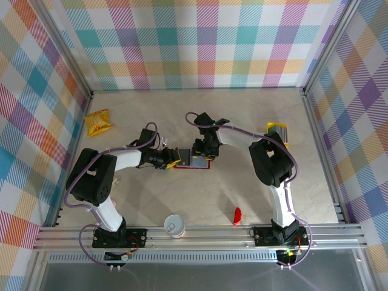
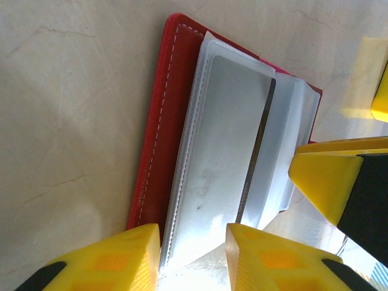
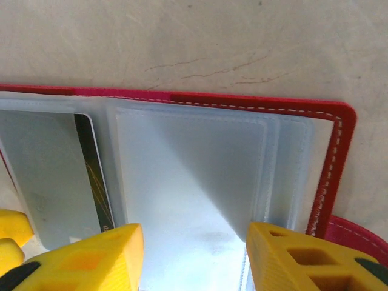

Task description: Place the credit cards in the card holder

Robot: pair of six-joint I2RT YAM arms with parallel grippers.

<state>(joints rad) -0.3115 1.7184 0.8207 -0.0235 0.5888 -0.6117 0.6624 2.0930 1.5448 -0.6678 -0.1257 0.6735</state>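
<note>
The card holder (image 1: pixel 193 162) lies open on the table's middle, with a red cover (image 2: pixel 159 121) and clear plastic sleeves (image 3: pixel 188 157). One card with a dark edge (image 2: pixel 257 151) sits inside a sleeve (image 3: pixel 54 176). My left gripper (image 1: pixel 171 161) is at the holder's left end, fingers apart (image 2: pixel 193 233) astride a sleeve's edge. My right gripper (image 1: pixel 203 153) comes from the right, open (image 3: pixel 194 233) low over the right-hand sleeves, one of which is partly lifted. A yellow box of thin, many-coloured sticks (image 1: pixel 277 130) lies far right, beside the right arm.
A crinkled yellow snack packet (image 1: pixel 99 122) lies at the far left. A paper cup (image 1: pixel 174 224) and a small red curved piece (image 1: pixel 237 215) sit near the front rail. Plaid walls enclose the table on three sides.
</note>
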